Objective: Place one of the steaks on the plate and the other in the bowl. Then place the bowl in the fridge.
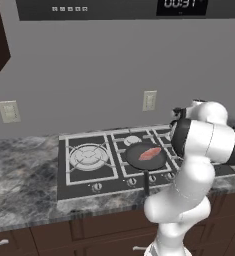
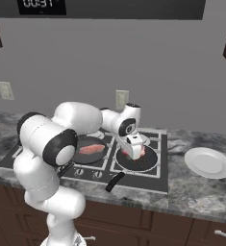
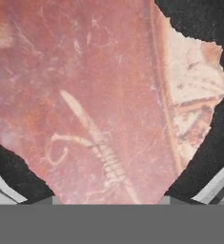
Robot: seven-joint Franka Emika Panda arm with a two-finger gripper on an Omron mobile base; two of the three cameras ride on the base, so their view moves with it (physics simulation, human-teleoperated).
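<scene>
- The fingers are down on a steak in the right frying pan; how far apart they are cannot be told.
- The second steak lies in the left pan.
- The plate sits at 3 o'clock on the surface.

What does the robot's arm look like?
The arm is made of smooth, rounded, glossy white segments joined by black bands at the joints. It ends in a small white boxy claw. No cables or markings show.
</scene>
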